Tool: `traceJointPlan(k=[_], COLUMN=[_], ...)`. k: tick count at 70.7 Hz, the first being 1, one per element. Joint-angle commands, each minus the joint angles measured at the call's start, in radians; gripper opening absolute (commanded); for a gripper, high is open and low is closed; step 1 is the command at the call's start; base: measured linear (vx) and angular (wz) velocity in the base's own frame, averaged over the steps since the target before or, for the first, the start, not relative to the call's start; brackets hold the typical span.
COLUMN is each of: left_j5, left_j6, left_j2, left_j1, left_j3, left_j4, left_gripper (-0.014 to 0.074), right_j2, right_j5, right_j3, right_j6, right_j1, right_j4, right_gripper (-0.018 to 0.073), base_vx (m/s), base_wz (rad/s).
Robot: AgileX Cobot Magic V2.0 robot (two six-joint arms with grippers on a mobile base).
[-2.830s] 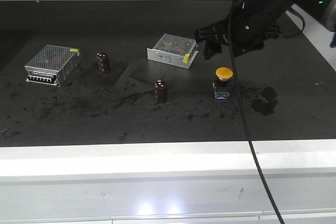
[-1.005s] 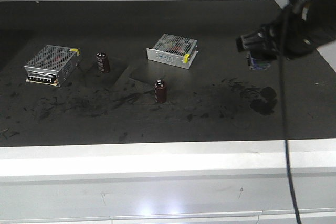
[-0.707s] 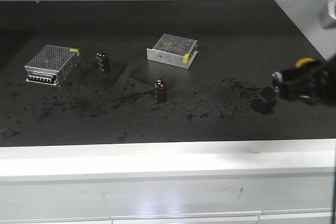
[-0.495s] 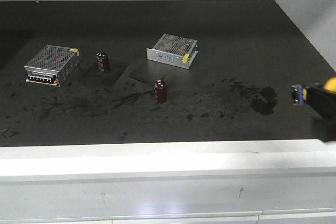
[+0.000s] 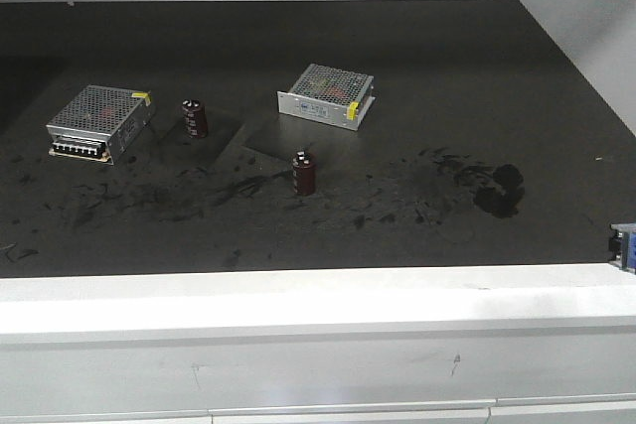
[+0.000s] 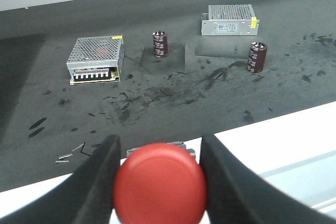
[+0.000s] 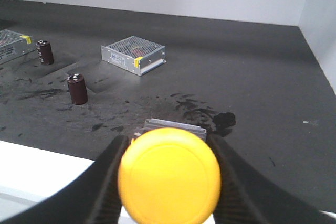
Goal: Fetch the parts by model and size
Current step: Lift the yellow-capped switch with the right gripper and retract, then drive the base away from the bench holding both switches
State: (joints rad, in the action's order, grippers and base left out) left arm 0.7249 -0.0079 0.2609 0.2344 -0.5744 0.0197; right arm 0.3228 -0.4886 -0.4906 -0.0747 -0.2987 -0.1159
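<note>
The red switch (image 6: pixel 159 190) is pinched between the fingers of the left pincer (image 6: pixel 160 142), over the white front edge of the table (image 6: pixel 42 40). The yellow switch (image 7: pixel 169 177) is pinched likewise by the right pincer (image 7: pixel 168 141), near that same edge. Farther back on the table are two mesh-topped boxes (image 5: pixel 99 121) (image 5: pixel 326 93) and two maroon cylinders (image 5: pixel 194 117) (image 5: pixel 304 172).

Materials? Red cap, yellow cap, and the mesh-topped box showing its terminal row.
Cap of the red push-button switch: probably moulded plastic; smooth, matte, uniform colour. Cap of the yellow push-button switch: likewise, faint soft sheen. Mesh-topped box: sheet metal, steel or aluminium unclear; bare silver, perforated lid.
</note>
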Motion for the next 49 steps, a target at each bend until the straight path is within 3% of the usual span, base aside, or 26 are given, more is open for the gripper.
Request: traceJointPlan(k=[1, 49], left_j5=[-0.070, -0.071], left_j6=[-0.005, -0.005], left_j2=[0.010, 0.010], left_j1=[0.005, 0.005], left_j3=[-0.023, -0.023], left_j4=[-0.003, -0.003], left_gripper=[-0.0006, -0.0006], right_j2=[-0.020, -0.026], right_j5=[0.105, 0.101], right_j3=[-0.020, -0.020], right_j6=[0.010, 0.010], right_j1=[0.003, 0.003], right_j4=[-0.018, -0.018], right_gripper=[-0.0005, -0.0005], base_vx=[0.00, 0.00], base_wz=[0.00, 0.01])
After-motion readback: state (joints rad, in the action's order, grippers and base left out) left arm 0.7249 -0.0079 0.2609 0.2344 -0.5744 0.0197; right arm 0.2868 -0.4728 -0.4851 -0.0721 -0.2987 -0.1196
